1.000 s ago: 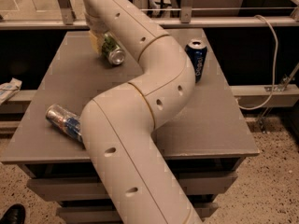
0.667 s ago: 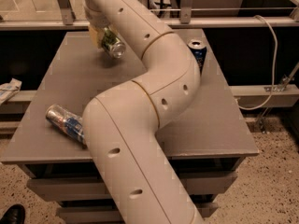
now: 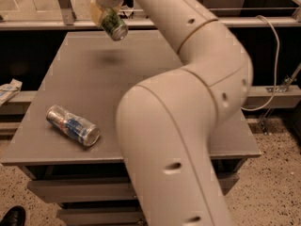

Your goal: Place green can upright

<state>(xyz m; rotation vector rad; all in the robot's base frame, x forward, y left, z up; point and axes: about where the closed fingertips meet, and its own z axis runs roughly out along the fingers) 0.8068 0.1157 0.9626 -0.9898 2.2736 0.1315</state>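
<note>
The green can (image 3: pixel 114 24) is a small green drink can with light markings and a silver end. It hangs tilted in the air above the far left part of the grey table (image 3: pixel 141 60), with its shadow on the tabletop below. My gripper (image 3: pixel 106 11) is at the top of the view, shut on the green can and holding it clear of the table. My large white arm (image 3: pixel 188 102) crosses the middle of the view and hides the right part of the table. The dark blue can is hidden behind the arm.
A silver can with a blue-and-red label (image 3: pixel 73 125) lies on its side near the table's front left corner. A metal rail (image 3: pixel 56 23) runs behind the table. A cable (image 3: pixel 275 55) hangs at the right. A black shoe (image 3: pixel 11 216) shows at bottom left.
The gripper has lifted the green can off the tabletop and up toward the far edge. The arm has swung over and now hides the dark blue can.
</note>
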